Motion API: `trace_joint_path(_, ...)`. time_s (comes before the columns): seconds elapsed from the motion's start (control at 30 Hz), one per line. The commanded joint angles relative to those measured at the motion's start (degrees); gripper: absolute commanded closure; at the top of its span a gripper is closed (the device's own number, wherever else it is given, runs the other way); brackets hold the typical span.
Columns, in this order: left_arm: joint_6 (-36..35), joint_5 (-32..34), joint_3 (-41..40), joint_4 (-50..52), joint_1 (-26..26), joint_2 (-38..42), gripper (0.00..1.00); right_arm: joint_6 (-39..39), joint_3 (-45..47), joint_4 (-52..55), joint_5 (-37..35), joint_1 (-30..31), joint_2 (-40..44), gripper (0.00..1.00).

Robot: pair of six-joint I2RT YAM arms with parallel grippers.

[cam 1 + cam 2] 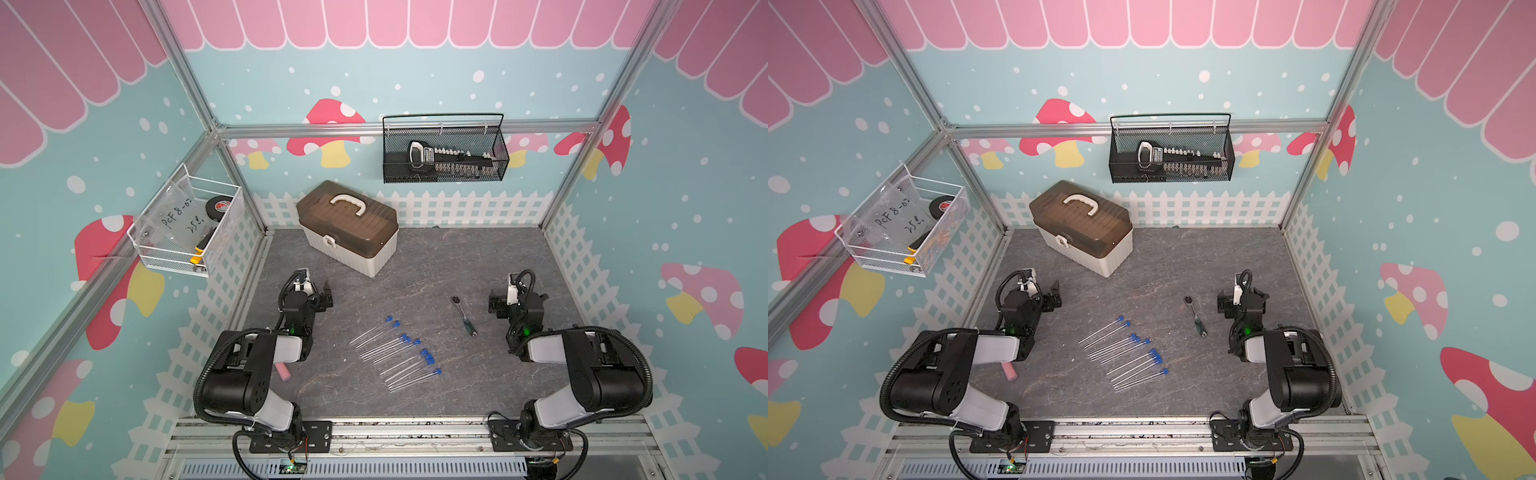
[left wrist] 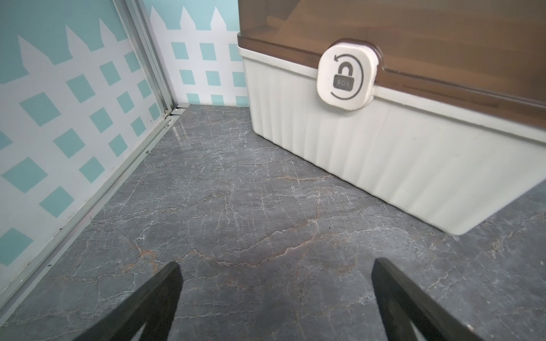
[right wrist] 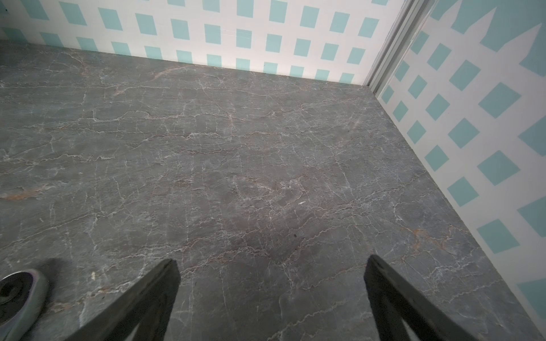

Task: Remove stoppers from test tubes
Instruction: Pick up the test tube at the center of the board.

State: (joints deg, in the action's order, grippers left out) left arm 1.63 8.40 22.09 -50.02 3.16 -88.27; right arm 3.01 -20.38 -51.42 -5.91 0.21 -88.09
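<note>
Several thin clear test tubes [image 1: 380, 347] [image 1: 1111, 347] lie side by side in a slanted row on the grey table, between the two arms. Each carries a small blue stopper [image 1: 389, 318] [image 1: 1121, 318] on its far right end. My left gripper [image 1: 328, 294] [image 2: 276, 264] hovers left of the row, open and empty, facing the storage box. My right gripper [image 1: 492, 305] [image 3: 272, 261] is to the right of the row, also open, with only bare table between its fingers. Neither wrist view shows the tubes.
A ratchet wrench [image 1: 464, 316] [image 3: 17, 292] lies between the tubes and my right gripper. A brown-lidded white box [image 1: 347, 228] [image 2: 384, 133] stands at the back. A pink block [image 1: 282, 371] lies under the left arm. A black basket [image 1: 444, 153] and a white basket [image 1: 187, 224] hang on the walls.
</note>
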Motion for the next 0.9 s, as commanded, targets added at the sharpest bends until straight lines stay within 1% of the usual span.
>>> trace_joint_path(0.0,-0.93,0.98,-0.07,-1.42,0.03,0.2,0.01,-1.16,-0.45,-0.7,0.46,-0.21,0.99,0.01)
trace_joint_path(0.43,-0.88,0.94,-0.03,-1.44,-0.13,0.12,0.01,-1.16,-0.45,-0.69,0.5,-0.21,0.93,0.01)
trace_joint_path(0.5,-0.21,1.31,0.66,-0.19,-0.44,0.09,0.01,-0.94,-0.55,-0.7,0.04,-0.21,0.77,0.01)
trace_joint_path(0.53,-0.04,2.22,0.59,-0.23,-0.45,0.46,0.01,-0.94,-0.27,-1.06,-0.12,-0.2,1.06,0.01)
trace_joint_path(0.57,-0.11,4.93,0.8,1.13,0.31,1.75,0.01,-0.44,0.08,-0.89,-1.12,-0.16,2.14,0.01)
trace_joint_path(0.63,-0.38,6.95,1.88,7.66,1.17,7.0,0.01,0.14,-1.2,5.91,-2.19,-0.21,7.16,0.01)
trace_joint_path(0.67,0.27,8.23,3.5,13.07,1.22,10.19,0.01,0.58,-3.37,12.66,-2.45,-0.21,10.44,0.01)
trace_joint_path(0.7,1.9,9.52,5.55,19.19,1.11,13.14,0.01,2.6,-6.3,20.82,-3.36,-0.21,13.32,0.01)
trace_joint_path(0.8,6.75,9.53,13.41,36.11,1.17,19.65,0.01,14.69,-16.32,43.13,-7.38,-0.22,18.37,0.01)
trace_joint_path(0.87,10.64,10.37,19.59,46.5,1.21,21.56,0.01,28.51,-22.59,57.57,-13.67,-0.69,18.68,0.01)
